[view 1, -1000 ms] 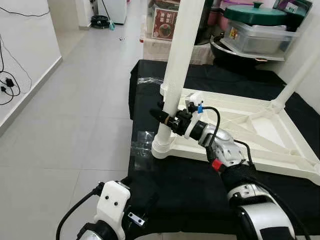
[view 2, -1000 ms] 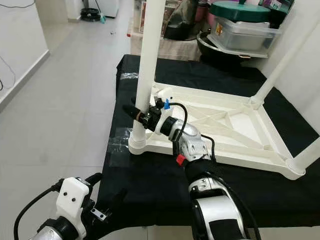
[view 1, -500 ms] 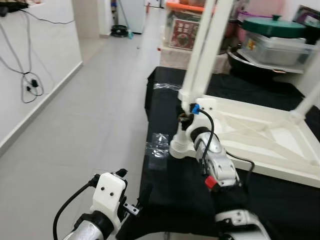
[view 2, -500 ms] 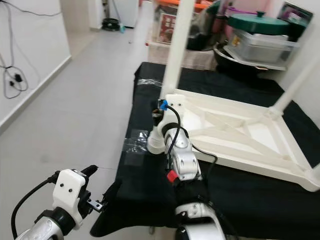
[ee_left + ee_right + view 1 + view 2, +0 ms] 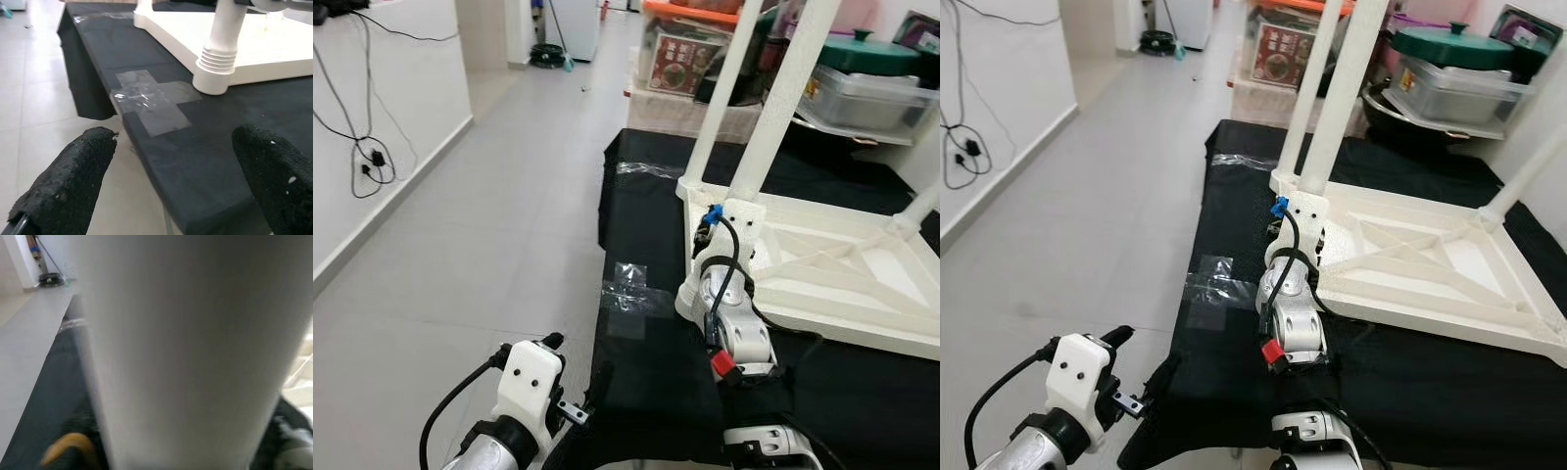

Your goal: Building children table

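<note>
A white children's table (image 5: pixel 842 294) lies upside down on a table under a black cloth (image 5: pixel 641 362). Its near-left leg (image 5: pixel 773 117) stands upright in the corner socket, with another leg (image 5: pixel 720 98) behind it. My right arm reaches straight ahead, and my right gripper (image 5: pixel 713 227) is shut on the near leg low down. That leg (image 5: pixel 195 342) is pressed close in the right wrist view. My left gripper (image 5: pixel 181 181) hangs open by the cloth's near-left edge, its fingers (image 5: pixel 73 176) wide apart, facing the ribbed leg base (image 5: pixel 217 68).
Clear tape patches (image 5: pixel 628 299) stick to the cloth near its left edge. Beyond the table stand a green-lidded pot on a plastic box (image 5: pixel 862 59) and printed cartons (image 5: pixel 680 64). Tiled floor (image 5: pixel 489 196) lies to the left, with a wall and hanging cables (image 5: pixel 362 147).
The camera has shifted, so the whole scene sits differently. My right arm stays on the leg but now points straight ahead instead of reaching in from the right. The left gripper hangs as before.
</note>
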Robot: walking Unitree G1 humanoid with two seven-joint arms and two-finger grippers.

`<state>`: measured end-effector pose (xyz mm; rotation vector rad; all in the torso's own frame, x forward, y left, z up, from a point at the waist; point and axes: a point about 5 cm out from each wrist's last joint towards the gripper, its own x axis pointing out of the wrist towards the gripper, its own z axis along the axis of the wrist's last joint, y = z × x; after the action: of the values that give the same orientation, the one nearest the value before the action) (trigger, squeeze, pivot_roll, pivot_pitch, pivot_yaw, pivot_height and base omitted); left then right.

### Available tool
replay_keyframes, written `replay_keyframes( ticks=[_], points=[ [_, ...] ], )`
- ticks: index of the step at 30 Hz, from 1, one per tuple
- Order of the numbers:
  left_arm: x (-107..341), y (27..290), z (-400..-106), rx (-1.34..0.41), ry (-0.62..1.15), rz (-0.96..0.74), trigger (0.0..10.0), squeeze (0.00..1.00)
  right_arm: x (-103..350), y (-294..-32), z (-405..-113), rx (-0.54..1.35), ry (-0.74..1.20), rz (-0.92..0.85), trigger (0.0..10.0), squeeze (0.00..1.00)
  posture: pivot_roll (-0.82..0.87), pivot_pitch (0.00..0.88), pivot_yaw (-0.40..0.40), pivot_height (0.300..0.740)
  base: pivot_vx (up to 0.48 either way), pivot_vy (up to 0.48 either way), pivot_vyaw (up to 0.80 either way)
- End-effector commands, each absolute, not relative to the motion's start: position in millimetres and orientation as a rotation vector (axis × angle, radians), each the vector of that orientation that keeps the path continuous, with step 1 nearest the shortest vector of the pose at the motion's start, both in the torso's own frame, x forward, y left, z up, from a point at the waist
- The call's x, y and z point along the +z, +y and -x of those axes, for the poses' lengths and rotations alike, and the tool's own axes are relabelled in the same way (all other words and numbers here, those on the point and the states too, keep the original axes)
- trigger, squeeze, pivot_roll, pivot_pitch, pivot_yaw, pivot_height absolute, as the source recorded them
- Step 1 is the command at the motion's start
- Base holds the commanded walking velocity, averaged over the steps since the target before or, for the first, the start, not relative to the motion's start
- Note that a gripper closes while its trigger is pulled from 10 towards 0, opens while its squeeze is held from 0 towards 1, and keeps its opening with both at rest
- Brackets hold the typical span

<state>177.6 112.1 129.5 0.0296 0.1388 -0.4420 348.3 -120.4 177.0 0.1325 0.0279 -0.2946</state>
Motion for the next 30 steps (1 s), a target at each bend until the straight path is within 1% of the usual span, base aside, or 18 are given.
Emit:
replay_keyframes(
  ticks=[1, 3, 4, 9, 12, 13, 16, 18, 19, 20, 23, 27, 29, 30],
  points=[
    [123.8, 109.8, -176.4, -0.45, 0.16, -0.034, 10.0, 0.0, 171.1, -103.9, -343.0, -0.274, 0.059, -0.217, 10.0, 1.0, 0.15, 0.011, -0.139, 0.74, 0.0, 0.0, 0.0],
    [123.6, 109.2, -176.5, -0.454, 0.159, -0.037, 10.0, 0.0, 171.2, -108.3, -341.5, -0.3, 0.06, -0.209, 10.0, 1.0, 0.15, 0.011, -0.139, 0.74, 0.0, 0.0, 0.0],
    [123.1, 108.7, -176.7, -0.457, 0.16, -0.037, 10.0, 0.0, 172.0, -117.4, -339.2, -0.307, 0.04, -0.196, 10.0, 0.0, 0.14, 0.008, -0.135, 0.74, 0.0, 0.0, 0.0],
    [122.5, 108.5, -176.7, -0.458, 0.16, -0.036, 10.0, 0.0, 177.2, -133.0, -338.9, -0.269, -0.032, -0.172, 10.0, 0.0, 0.14, 0.0, -0.133, 0.74, 0.0, 0.0, 0.0],
    [122.2, 108.6, -176.5, -0.458, 0.16, -0.036, 10.0, 0.0, 178.4, -135.2, -339.9, -0.24, -0.047, -0.17, 10.0, 0.0, 0.14, 0.0, -0.132, 0.74, 0.0, 0.0, 0.0],
    [121.8, 108.6, -176.5, -0.46, 0.16, -0.038, 10.0, 0.0, 181.6, -138.3, -341.1, -0.196, -0.076, -0.169, 10.0, 0.0, 0.14, 0.0, -0.132, 0.74, 0.0, 0.0, 0.0],
    [121.3, 108.9, -176.3, -0.462, 0.16, -0.041, 10.0, 0.0, 183.9, -142.0, -342.2, -0.154, -0.101, -0.177, 10.0, 0.0, 0.14, 0.0, -0.134, 0.74, 0.0, 0.0, 0.0],
    [120.7, 108.5, -177.0, -0.465, 0.159, -0.045, 10.0, 0.0, 187.7, -148.2, -344.9, -0.073, -0.135, -0.151, 10.0, 0.0, 0.14, 0.0, -0.134, 0.74, 0.0, 0.0, 0.0],
    [120.7, 108.5, -177.0, -0.465, 0.159, -0.045, 10.0, 0.0, 187.7, -148.2, -344.9, -0.073, -0.135, -0.151, 10.0, 0.0, 0.14, 0.0, -0.134, 0.74, 0.0, 0.0, 0.0],
    [120.9, 108.1, -177.7, -0.467, 0.156, -0.045, 10.0, 0.0, 187.3, -149.8, -347.3, -0.02, -0.131, -0.156, 10.0, 0.0, 0.14, 0.0, -0.133, 0.74, 0.0, 0.0, 0.0],
    [121.3, 107.5, -178.4, -0.469, 0.153, -0.045, 10.0, 0.0, 186.6, -154.5, -350.7, 0.044, -0.129, -0.155, 10.0, 0.0, 0.14, 0.0, -0.134, 0.74, 0.0, 0.0, 0.0],
    [121.5, 107.3, -178.5, -0.47, 0.152, -0.045, 10.0, 0.0, 186.4, -157.0, -352.0, 0.059, -0.129, -0.154, 10.0, 0.0, 0.14, 0.0, -0.133, 0.74, 0.0, 0.0, 0.0],
    [121.7, 107.0, -178.2, -0.471, 0.152, -0.044, 10.0, 0.0, 186.8, -162.2, -357.1, 0.145, -0.133, -0.175, 10.0, 0.0, 0.14, 0.0, -0.138, 0.74, 0.0, 0.0, 0.0],
    [121.7, 107.0, -178.2, -0.471, 0.152, -0.044, 10.0, 0.0, 186.8, -162.2, -357.1, 0.145, -0.133, -0.175, 10.0, 0.0, 0.14, 0.0, -0.138, 0.74, 0.0, 0.0, 0.0]
  ],
)
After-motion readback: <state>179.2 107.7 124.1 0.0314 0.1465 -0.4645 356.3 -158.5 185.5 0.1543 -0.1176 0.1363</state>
